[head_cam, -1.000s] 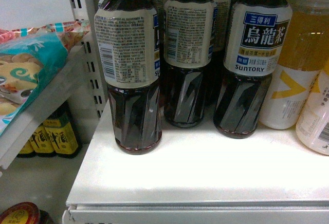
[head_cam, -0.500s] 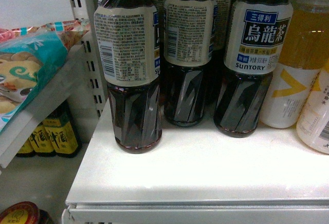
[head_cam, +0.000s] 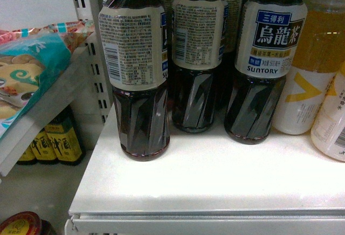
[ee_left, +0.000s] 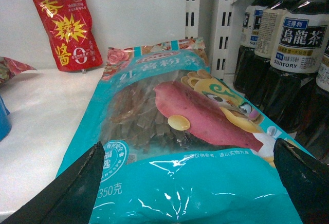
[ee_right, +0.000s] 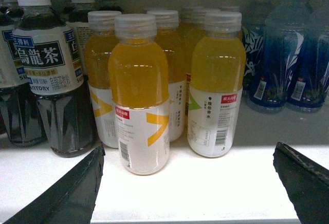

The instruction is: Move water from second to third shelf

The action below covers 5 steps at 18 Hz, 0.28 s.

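Note:
The water is at the far right of the right wrist view. My left gripper (ee_left: 188, 147) is open, its two dark fingers (ee_left: 77, 188) spread over the near end of a teal snack packet (ee_left: 205, 131) lying on a white shelf (ee_left: 36, 116). It holds nothing. My right gripper (ee_right: 188, 149) is also open and holds nothing. It hovers at the front edge of a white shelf (ee_right: 205, 193), facing yellow juice bottles (ee_right: 141, 95). Neither gripper shows in the head view.
Dark tea bottles with cream labels (head_cam: 137, 73) stand in rows on the white shelf (head_cam: 215, 175), with yellow juice bottles (head_cam: 318, 57) to their right. Clear bottles with blue labels (ee_right: 280, 59) stand at the far right. A red sauce pouch (ee_left: 67, 29) leans on the back wall. Slotted uprights (head_cam: 89, 41) divide the bays.
In the head view the tea bottles sit a touch higher than a second ago. Nothing else has moved.

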Motion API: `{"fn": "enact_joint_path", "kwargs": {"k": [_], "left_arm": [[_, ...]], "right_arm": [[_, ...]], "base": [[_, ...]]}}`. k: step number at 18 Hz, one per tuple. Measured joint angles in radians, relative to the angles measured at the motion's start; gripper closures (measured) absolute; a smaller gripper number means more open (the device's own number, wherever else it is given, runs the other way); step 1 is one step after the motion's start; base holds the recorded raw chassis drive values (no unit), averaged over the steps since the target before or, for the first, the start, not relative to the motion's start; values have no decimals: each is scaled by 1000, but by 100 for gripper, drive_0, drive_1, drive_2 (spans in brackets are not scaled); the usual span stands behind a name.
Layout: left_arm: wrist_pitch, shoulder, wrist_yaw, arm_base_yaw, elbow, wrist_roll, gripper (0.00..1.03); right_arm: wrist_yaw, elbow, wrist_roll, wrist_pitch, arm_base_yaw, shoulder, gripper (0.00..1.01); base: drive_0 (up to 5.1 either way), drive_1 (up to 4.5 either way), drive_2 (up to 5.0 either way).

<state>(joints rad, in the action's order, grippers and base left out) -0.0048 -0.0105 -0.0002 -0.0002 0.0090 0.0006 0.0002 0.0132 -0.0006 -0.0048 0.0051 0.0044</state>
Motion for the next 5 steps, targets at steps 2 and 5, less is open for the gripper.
{"fn": "enact_joint_path", "kwargs": {"k": [2,5], "left_arm": [[0,0,0,0,0,0,5],[0,0,0,0,0,0,5]], "right_arm": [[0,0,0,0,0,0,3],[0,0,0,0,0,0,3]], "base": [[0,0,0],[0,0,0]]}}
